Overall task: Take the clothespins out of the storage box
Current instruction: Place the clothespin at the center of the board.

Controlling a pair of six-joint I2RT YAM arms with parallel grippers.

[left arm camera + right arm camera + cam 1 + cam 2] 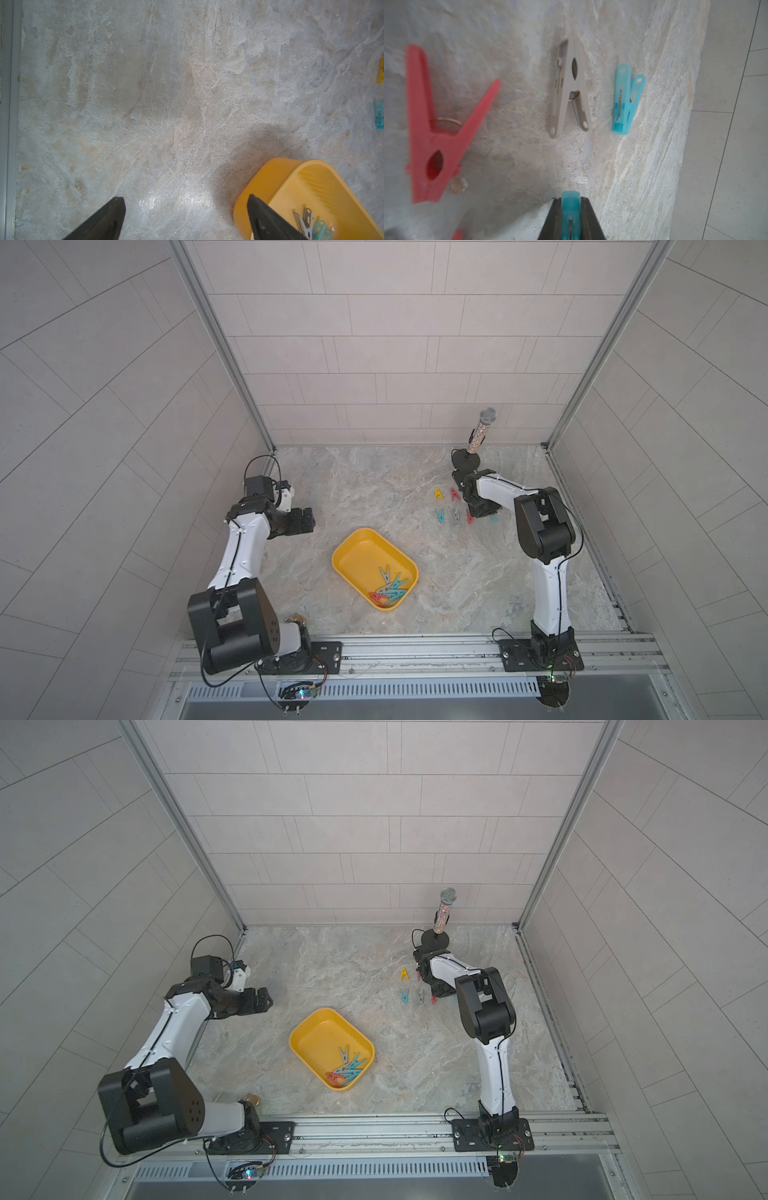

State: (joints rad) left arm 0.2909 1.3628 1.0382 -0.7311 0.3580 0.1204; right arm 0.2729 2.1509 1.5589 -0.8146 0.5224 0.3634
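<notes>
With right gripper (571, 199) pinched nearly shut on a teal peg (571, 208), low over the table (623, 166): setting-down step, by the look. Just beyond, red peg (431, 133), grey peg (569, 89), second teal peg (626, 101) laid out. Next, likely: release, then over to the yellow box (361, 547), well apart, several pegs (390, 585) left inside. Left gripper (186, 198) spread wide, empty, near the box.

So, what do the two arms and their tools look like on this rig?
The left arm and right arm share white link shells, bulky black joint housings and a thin black cable running along each. The left tool and right tool are black wedges tapering to narrow tips.
</notes>
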